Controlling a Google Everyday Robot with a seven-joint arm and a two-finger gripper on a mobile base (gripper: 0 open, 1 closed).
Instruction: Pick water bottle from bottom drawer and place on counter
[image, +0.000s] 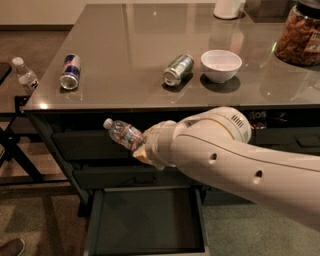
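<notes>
Just left of the frame's centre, the two-finger gripper (144, 147) is clamped on the base end of the small clear plastic water bottle (122, 133); the fingers themselves are mostly hidden behind the wrist; the bottle is held clear of every surface, tilted, its white cap pointing to the upper left, its pale label with reddish marks next to the gripper. Behind the gripper the thick cream-white robot arm (225, 155) runs off to the lower right corner. Below the gripper, at the bottom of the frame, the wide shallow dark grey-green bottom drawer (145, 220) stands pulled open, its flat floor bare; the bottle hangs above its left part, in front of the dark closed drawer fronts (95, 145). Above, the large glossy grey-brown counter (125, 40) fills the upper half; on it, at the left, a blue and silver drink can (70, 71) lies on its side; near the middle a green and silver can (178, 69) lies on its side too, just beside a small white bowl (221, 65); at the upper right stands a clear jar of brown nuts (300, 35); at the top edge sits a white container (228, 8), cut off by the frame. At the far left, off the counter, a second clear bottle with a white cap (25, 76) shows.
</notes>
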